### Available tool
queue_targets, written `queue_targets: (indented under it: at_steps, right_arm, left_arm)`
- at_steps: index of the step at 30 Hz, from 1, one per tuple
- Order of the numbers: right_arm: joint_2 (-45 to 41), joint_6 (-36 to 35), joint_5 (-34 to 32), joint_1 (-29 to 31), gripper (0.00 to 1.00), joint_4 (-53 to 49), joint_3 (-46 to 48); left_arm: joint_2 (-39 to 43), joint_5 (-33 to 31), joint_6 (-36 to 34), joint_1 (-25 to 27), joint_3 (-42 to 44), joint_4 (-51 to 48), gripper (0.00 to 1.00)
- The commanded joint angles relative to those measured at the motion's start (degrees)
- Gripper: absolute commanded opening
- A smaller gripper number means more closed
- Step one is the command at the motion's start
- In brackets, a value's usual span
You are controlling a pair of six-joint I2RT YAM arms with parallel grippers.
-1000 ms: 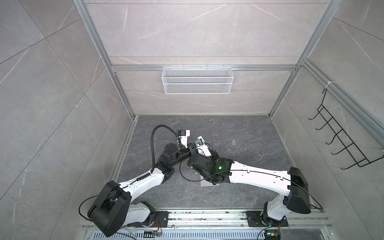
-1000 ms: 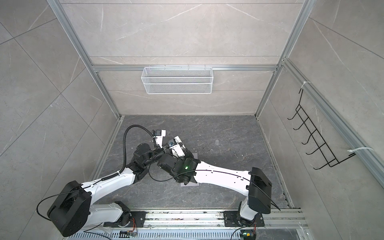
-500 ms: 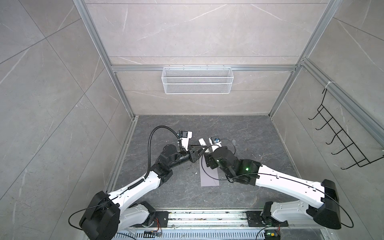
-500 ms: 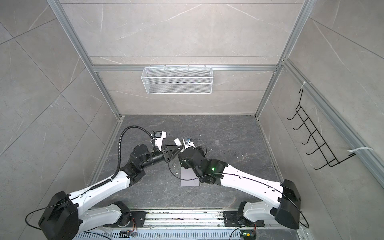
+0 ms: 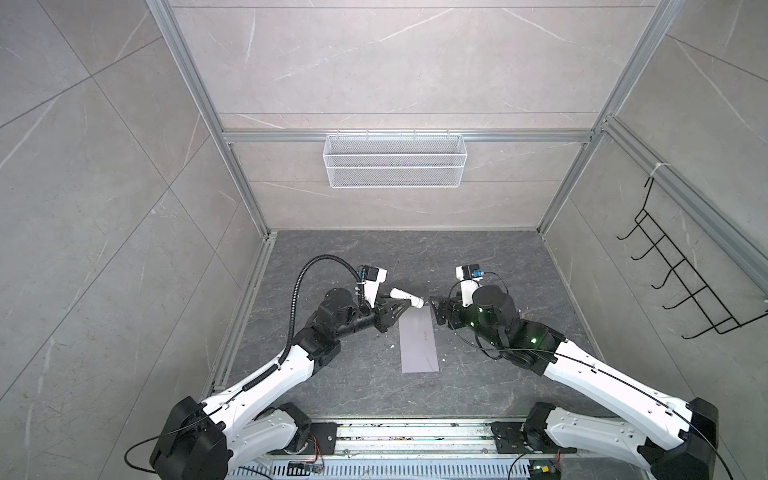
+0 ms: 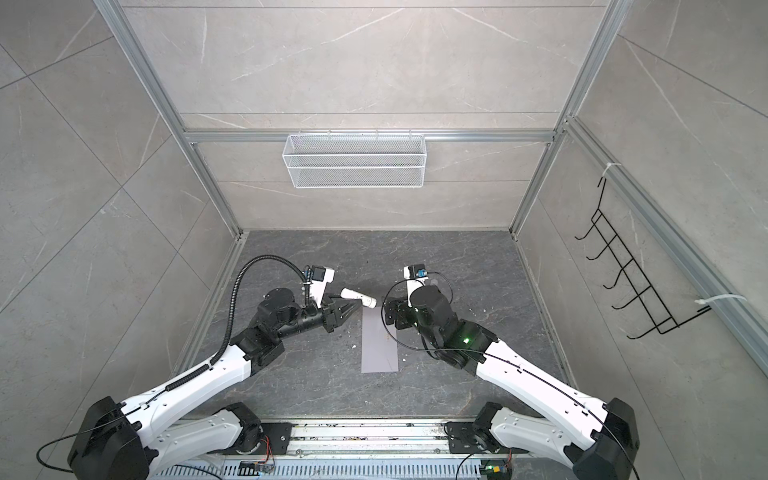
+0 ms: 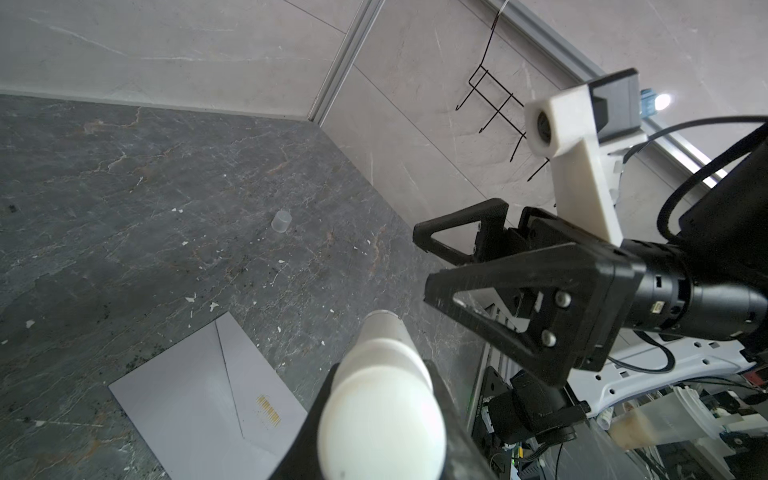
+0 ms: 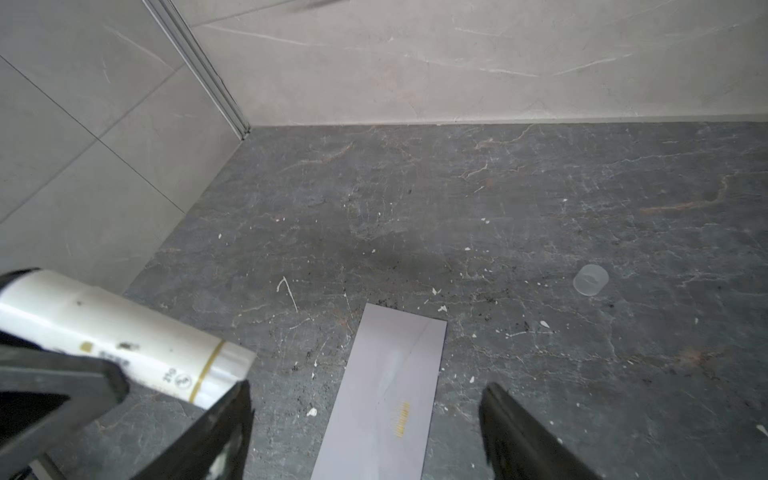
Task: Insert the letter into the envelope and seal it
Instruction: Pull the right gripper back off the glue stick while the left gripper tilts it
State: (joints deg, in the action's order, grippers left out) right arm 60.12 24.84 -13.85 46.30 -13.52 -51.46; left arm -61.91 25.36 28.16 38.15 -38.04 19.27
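Here, the envelope (image 5: 419, 348) lies flat on the tabletop (image 5: 478, 257) between both arms. The left gripper (image 5: 405, 305) grasps a white glue stick (image 5: 407, 298); the right gripper (image 5: 435, 311) is released, jaws spread wide.

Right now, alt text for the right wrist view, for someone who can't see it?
The lavender-grey envelope lies flat on the dark table, ahead of the right hand, whose black fingers stand open. The left hand holds a white glue stick near the envelope's far end; a clear cap stands apart on the table.
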Motion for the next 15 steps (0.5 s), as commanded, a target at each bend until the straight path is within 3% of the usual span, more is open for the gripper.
queue_targets:
  at_steps: [1,5,15]
  right_arm:
    - [0.0,0.8,5.4,0.0,0.86,3.1,0.5]
    - [0.9,-0.4,8.5,-0.1,0.86,3.9,0.3]
    - [2.2,-15.7,15.7,0.0,0.86,-5.8,-4.3]
  left_arm:
    - [1.8,-0.9,-2.6,0.0,-1.9,-0.3,0.0]
    - [1.5,-0.8,-2.0,-0.1,-2.3,0.1,0.0]
    - [0.9,0.5,-1.4,0.0,-3.2,0.1,0.0]
